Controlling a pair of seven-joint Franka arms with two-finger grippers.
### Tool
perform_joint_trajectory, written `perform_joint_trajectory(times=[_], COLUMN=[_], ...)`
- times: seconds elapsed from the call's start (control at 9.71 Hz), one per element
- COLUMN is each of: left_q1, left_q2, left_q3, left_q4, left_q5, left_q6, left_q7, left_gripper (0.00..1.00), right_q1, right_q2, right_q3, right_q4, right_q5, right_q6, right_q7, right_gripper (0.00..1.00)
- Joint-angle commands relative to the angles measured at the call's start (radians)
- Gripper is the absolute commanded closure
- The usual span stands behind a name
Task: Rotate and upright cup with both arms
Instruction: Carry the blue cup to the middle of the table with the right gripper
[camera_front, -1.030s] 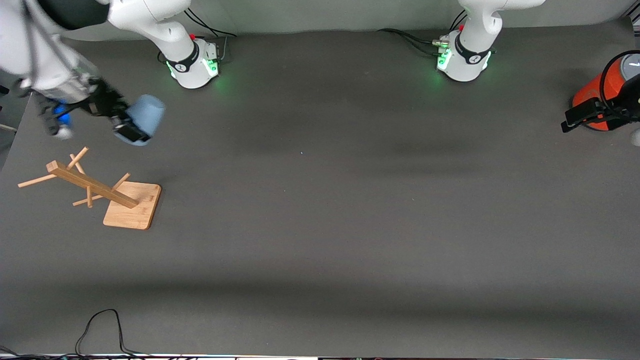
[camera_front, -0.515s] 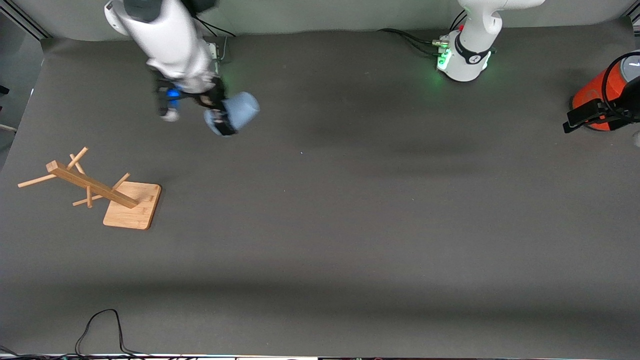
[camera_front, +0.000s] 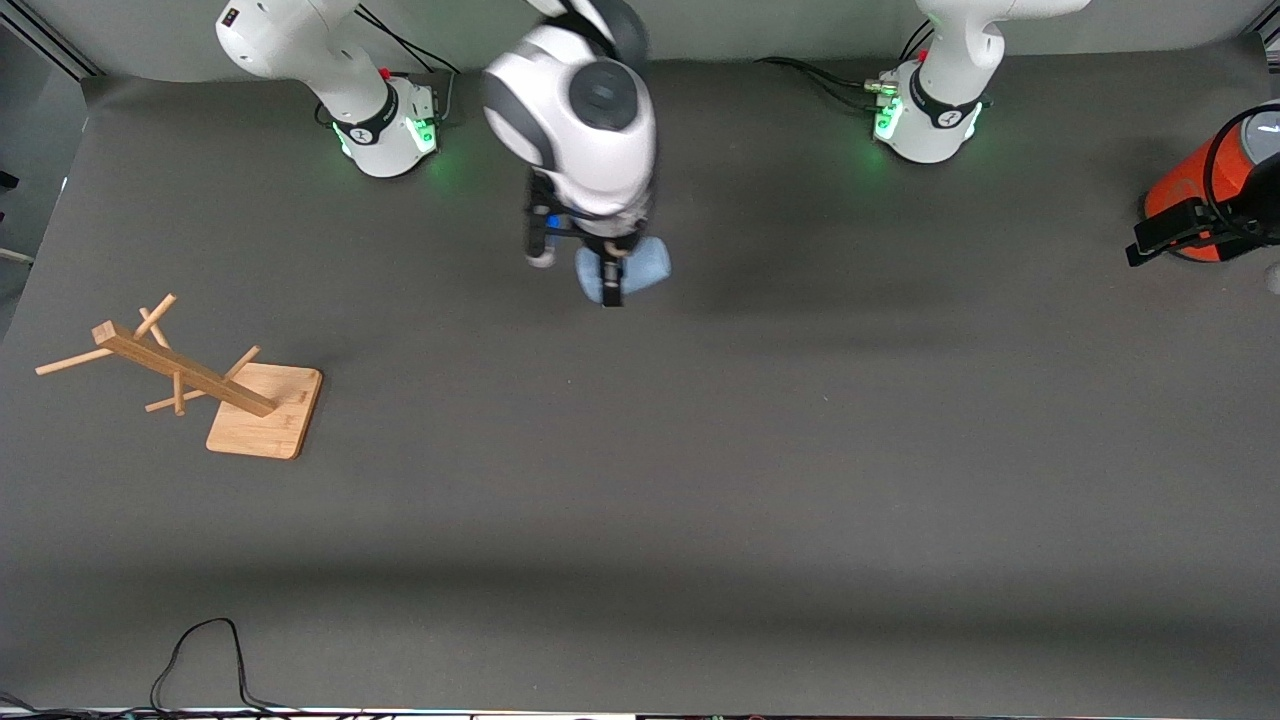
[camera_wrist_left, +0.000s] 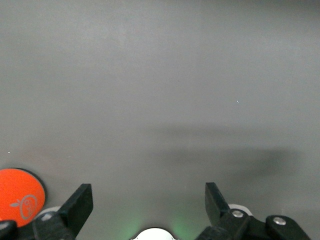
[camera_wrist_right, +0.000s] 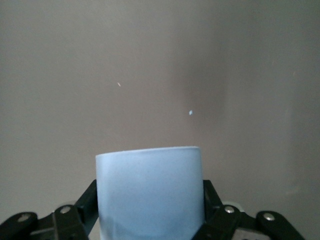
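1. Pale-blue and matte, the single cup (camera_front: 628, 270) is a smooth tapered tumbler without a handle, held in the air over the dark tabletop (camera_front: 700, 480) between the two arm bases.
2. Cup axis: roughly level in the front view, lying on its side, one end toward the left arm's end of the tabletop; in the right wrist view its flat end (camera_wrist_right: 149, 192) points away from the wrist camera. Which end is the rim cannot be told.
3. Right claw (camera_front: 610, 280): black, two fingers, pinching the cup across its body; one finger (camera_wrist_right: 82, 205) shows on each side of the cup.
4. Left claw (camera_wrist_left: 147, 205): black fingers spread wide with nothing between them, up over bare tabletop near the left arm's end, where the left arm waits.
5. Arms: two, white and glossy with black joint bands, each base lit green.
6. Wooden rack (camera_front: 190, 375): one, pale timber, a square base with a post bearing thin pegs, toward the right arm's end.
7. Orange cylinder (camera_front: 1205, 190): one, with a grey top, at the left arm's end.
8. Black cable (camera_front: 200, 655): one loop at the tabletop's near edge.
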Motion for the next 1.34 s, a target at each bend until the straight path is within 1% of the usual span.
perform_joint_trajectory(times=[0.0,0.21,0.41,0.62,0.82,0.93,1.03,1.13,1.24], left_q1=[0.001,0.001,0.001,0.001,0.001,0.003,0.003,0.003,0.003], left_q2=[-0.008,-0.008,-0.008,-0.008,-0.008,-0.008,-0.008,-0.008,-0.008], left_q3=[-0.001,-0.001,-0.001,-0.001,-0.002,-0.001,-0.001,-0.001,-0.001], left_q4=[-0.004,-0.004,-0.004,-0.004,-0.004,-0.004,-0.004,-0.004,-0.004], left_q5=[-0.001,-0.001,-0.001,-0.003,-0.004,-0.009,-0.009,-0.009,-0.009], left_q6=[-0.005,-0.008,-0.012,-0.017,-0.018,-0.018,-0.018,-0.024,-0.025], left_q7=[0.005,0.006,0.006,0.006,0.006,0.006,0.006,0.006,0.006], left_gripper=[0.00,0.00,0.00,0.00,0.00,0.00,0.00,0.00,0.00], right_q1=[0.051,0.072,0.085,0.089,0.089,0.089,0.088,0.088,0.088], right_q2=[0.175,0.314,0.422,0.480,0.505,0.511,0.513,0.513,0.507], right_q3=[-0.016,-0.016,-0.016,-0.017,-0.022,-0.022,-0.023,-0.025,-0.026], right_q4=[0.152,0.253,0.315,0.326,0.326,0.326,0.326,0.326,0.327], right_q5=[-0.002,-0.011,-0.012,-0.019,-0.020,-0.020,-0.020,-0.020,-0.028], right_q6=[0.007,0.010,0.012,0.036,0.054,0.064,0.064,0.064,0.064], right_q7=[0.130,0.213,0.273,0.312,0.317,0.326,0.327,0.326,0.318], right_gripper=[0.45,0.45,0.45,0.45,0.43,0.33,0.14,0.00,0.00])
